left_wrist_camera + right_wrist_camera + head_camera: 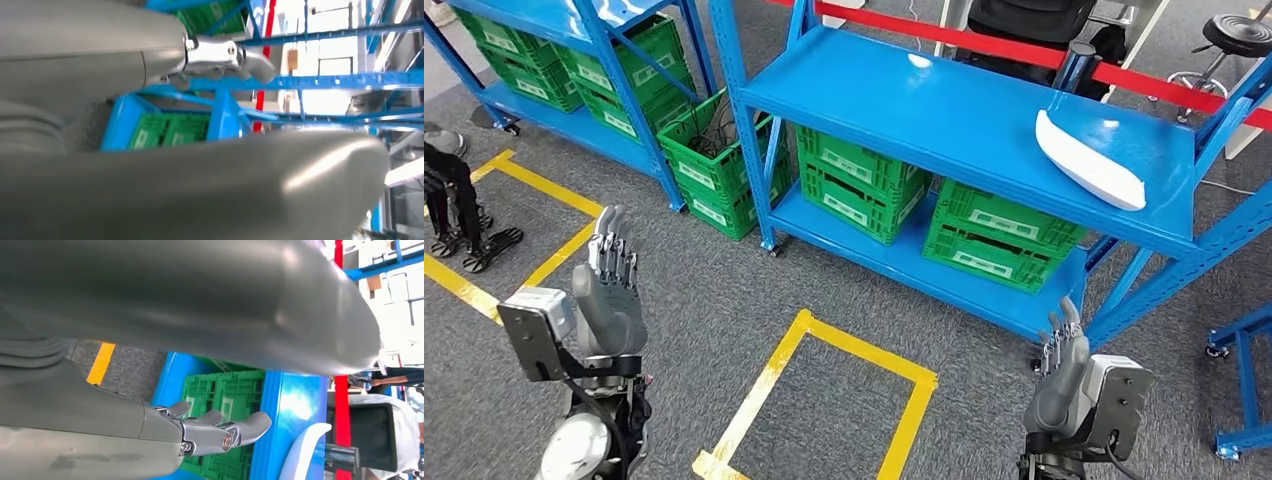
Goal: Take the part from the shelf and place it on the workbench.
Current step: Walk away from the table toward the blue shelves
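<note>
A long white curved part (pixel 1088 159) lies on the top board of the blue shelf (pixel 944 110), near its right end. Its pale edge (pixel 303 450) appears in the right wrist view beside the shelf board. My left hand (pixel 610 275) is raised over the grey floor at the lower left, fingers straight and apart, holding nothing. My right hand (pixel 1062 358) is raised at the lower right, below the shelf's right end, fingers extended and empty. In the wrist views my left hand (pixel 210 55) and right hand (pixel 200 432) point toward the shelf, with nothing between thumb and fingers.
Green crates (pixel 859 180) sit on the shelf's lower board, more (pixel 574 60) on a second blue rack at the left. Yellow tape (pixel 824 395) marks a square on the carpet. A red barrier bar (pixel 1024 50), a stool (pixel 1239 35) and another blue frame (pixel 1244 385) stand around.
</note>
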